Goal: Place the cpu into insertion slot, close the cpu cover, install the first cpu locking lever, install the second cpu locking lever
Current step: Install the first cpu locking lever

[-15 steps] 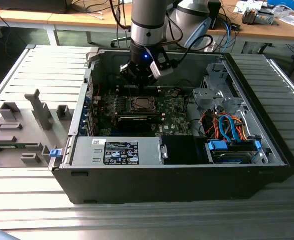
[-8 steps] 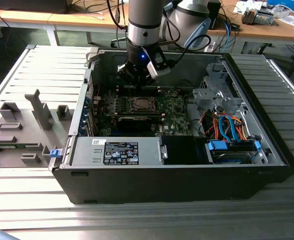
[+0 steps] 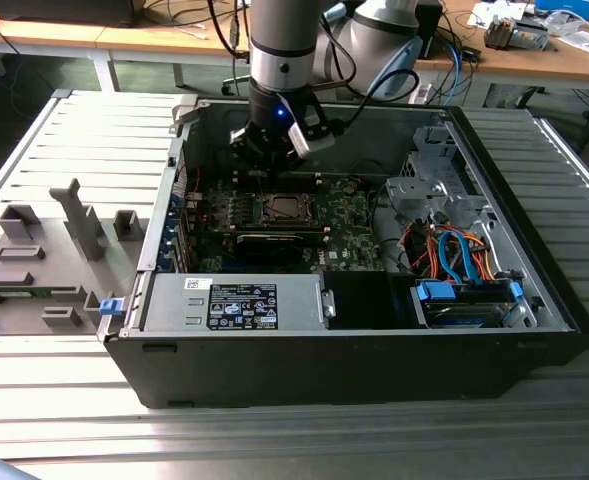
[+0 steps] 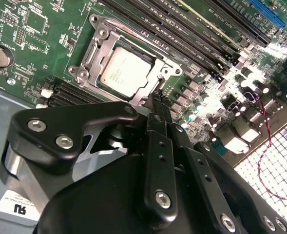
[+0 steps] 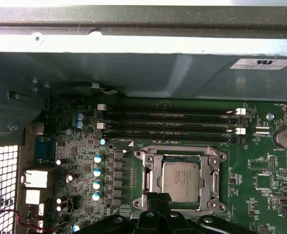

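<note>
Just beyond jaws, socketed cpu (image 4: 125, 72)

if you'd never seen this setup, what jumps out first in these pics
The silver-topped cpu sits in the insertion slot on the green board, the cpu cover down around it. The black gripper hangs just above the socket's edge. In the exterior view the open computer case lies on a slatted table.

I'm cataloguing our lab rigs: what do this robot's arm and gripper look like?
The arm is a silver-grey cylinder with a dark band and a small blue light near the wrist. The gripper is matte black, built of jointed links with silver screw heads, narrowing to slim black fingers.
</note>
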Motion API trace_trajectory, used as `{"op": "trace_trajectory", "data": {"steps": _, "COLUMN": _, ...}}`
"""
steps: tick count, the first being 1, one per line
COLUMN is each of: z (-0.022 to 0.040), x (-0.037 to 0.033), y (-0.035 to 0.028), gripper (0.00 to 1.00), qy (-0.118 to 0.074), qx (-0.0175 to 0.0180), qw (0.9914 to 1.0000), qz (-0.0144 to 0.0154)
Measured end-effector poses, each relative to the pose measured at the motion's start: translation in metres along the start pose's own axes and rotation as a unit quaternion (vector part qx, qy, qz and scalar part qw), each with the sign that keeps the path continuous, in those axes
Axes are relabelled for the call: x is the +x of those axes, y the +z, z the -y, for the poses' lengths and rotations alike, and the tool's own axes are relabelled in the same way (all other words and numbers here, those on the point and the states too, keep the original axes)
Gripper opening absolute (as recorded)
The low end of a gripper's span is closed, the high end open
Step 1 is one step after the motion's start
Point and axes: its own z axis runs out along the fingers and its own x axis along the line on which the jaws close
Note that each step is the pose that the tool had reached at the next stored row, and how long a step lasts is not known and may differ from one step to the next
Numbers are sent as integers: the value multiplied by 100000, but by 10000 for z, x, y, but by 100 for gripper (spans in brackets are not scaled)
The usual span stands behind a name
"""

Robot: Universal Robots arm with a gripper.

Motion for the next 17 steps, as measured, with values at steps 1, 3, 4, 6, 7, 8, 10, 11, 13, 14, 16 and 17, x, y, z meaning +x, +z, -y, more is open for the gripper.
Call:
{"op": "trace_trajectory", "data": {"steps": 1, "z": 0, "x": 6, "y": 0, "gripper": 11, "qy": -1, "qx": 1, "qw": 100000, "qz": -2}}
{"op": "trace_trajectory", "data": {"steps": 3, "z": -1, "x": 22, "y": 1, "gripper": 11, "qy": 1, "qx": 0, "qw": 100000, "qz": 2}}
{"op": "trace_trajectory", "data": {"steps": 4, "z": -1, "x": 34, "y": 1, "gripper": 11, "qy": -1, "qx": 0, "qw": 100000, "qz": 3}}
{"op": "trace_trajectory", "data": {"steps": 6, "z": -2, "x": 61, "y": 2, "gripper": 11, "qy": 0, "qx": -2, "qw": 100000, "qz": 4}}
{"op": "trace_trajectory", "data": {"steps": 7, "z": -2, "x": 67, "y": 2, "gripper": 11, "qy": 2, "qx": -4, "qw": 100000, "qz": 6}}
{"op": "trace_trajectory", "data": {"steps": 8, "z": -3, "x": 73, "y": 2, "gripper": 11, "qy": 1, "qx": -1, "qw": 100000, "qz": 4}}
{"op": "trace_trajectory", "data": {"steps": 10, "z": -3, "x": 88, "y": 3, "gripper": 11, "qy": 0, "qx": -1, "qw": 100000, "qz": 8}}
{"op": "trace_trajectory", "data": {"steps": 11, "z": -3, "x": 96, "y": 3, "gripper": 11, "qy": 3, "qx": -1, "qw": 100000, "qz": 8}}
{"op": "trace_trajectory", "data": {"steps": 13, "z": -4, "x": 116, "y": 4, "gripper": 11, "qy": 0, "qx": 0, "qw": 100000, "qz": 9}}
{"op": "trace_trajectory", "data": {"steps": 14, "z": -4, "x": 122, "y": 4, "gripper": 11, "qy": 1, "qx": -2, "qw": 100000, "qz": 10}}
{"op": "trace_trajectory", "data": {"steps": 16, "z": -5, "x": 138, "y": 4, "gripper": 11, "qy": 1, "qx": 1, "qw": 100000, "qz": 9}}
{"op": "trace_trajectory", "data": {"steps": 17, "z": -5, "x": 144, "y": 4, "gripper": 11, "qy": 2, "qx": 0, "qw": 100000, "qz": 8}}
